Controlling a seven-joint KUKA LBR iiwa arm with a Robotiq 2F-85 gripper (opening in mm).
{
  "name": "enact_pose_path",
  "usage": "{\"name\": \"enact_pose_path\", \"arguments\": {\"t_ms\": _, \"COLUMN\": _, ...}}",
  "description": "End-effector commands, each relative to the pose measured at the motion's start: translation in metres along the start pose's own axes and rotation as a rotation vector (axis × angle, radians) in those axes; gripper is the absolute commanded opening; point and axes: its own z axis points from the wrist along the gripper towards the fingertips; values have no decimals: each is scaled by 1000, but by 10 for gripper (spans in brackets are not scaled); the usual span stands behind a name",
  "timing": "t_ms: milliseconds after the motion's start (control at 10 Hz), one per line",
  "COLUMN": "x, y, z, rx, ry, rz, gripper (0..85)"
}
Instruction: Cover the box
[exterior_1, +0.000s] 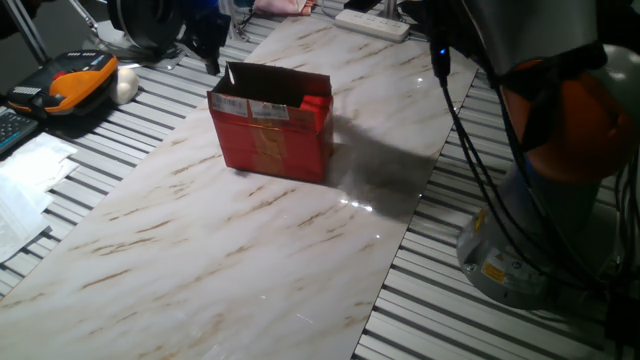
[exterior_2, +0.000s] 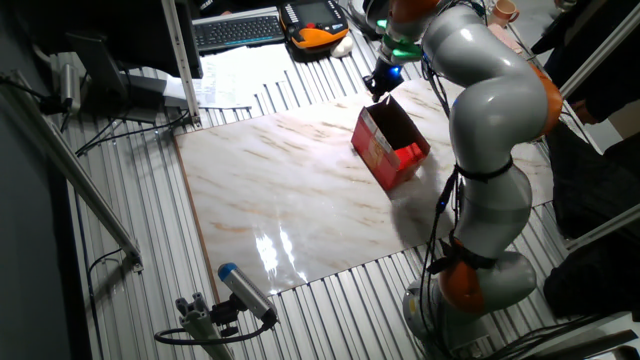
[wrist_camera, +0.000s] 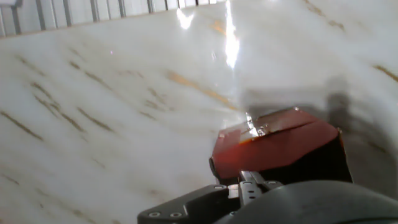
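Red cardboard stands out against pale stone: the box (exterior_1: 272, 135) sits upright on the marble-patterned desk (exterior_1: 200, 250), toward the far end of the slab and nearer its right-hand edge in one fixed view. Its top is open, a brown inner flap (exterior_1: 280, 82) rising at the back, white labels (exterior_1: 232, 104) stuck near the top edge of the front face and faded gold print (exterior_1: 270, 145) below them. A dark shadow spreads across the desk to the right of the box.

From the other fixed view, the grey KUKA arm (exterior_2: 490, 110) arches over the slab from its orange-banded base (exterior_2: 470, 285), and the tool (exterior_2: 383, 80) hangs just above the far edge of the box's open top; whether it touches the cardboard cannot be told. The fingers are too small and dark there to show whether they are spread or pressed together, and the hand view, which looks down on the box's red flap low in the frame beside the tool's black housing, does not settle it either.

Around the slab lies a ribbed metal surface. An orange and black handset (exterior_1: 75, 82) and a white object (exterior_1: 126, 84) rest at the left, a white power strip (exterior_1: 372, 24) at the far end, and a keyboard (exterior_2: 238, 30) appears beyond the slab in the other fixed view.
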Motion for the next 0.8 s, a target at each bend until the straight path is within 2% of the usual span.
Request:
{"name": "enact_pose_path", "arguments": {"t_ms": 0, "x": -1, "y": 0, "z": 0, "rx": -7, "ry": -22, "rz": 6, "gripper": 0}}
{"name": "enact_pose_path", "arguments": {"t_ms": 100, "x": -1, "y": 0, "z": -1, "rx": -7, "ry": -70, "rz": 7, "gripper": 0}}
{"name": "enact_pose_path", "arguments": {"t_ms": 300, "x": -2, "y": 1, "z": -1, "rx": -16, "ry": -129, "rz": 44, "gripper": 0}}
{"name": "enact_pose_path", "arguments": {"t_ms": 400, "x": -4, "y": 0, "z": 0, "rx": -15, "ry": -141, "rz": 61, "gripper": 0}}
{"name": "enact_pose_path", "arguments": {"t_ms": 700, "x": -10, "y": -2, "z": 7, "rx": -11, "ry": -127, "rz": 78, "gripper": 0}}
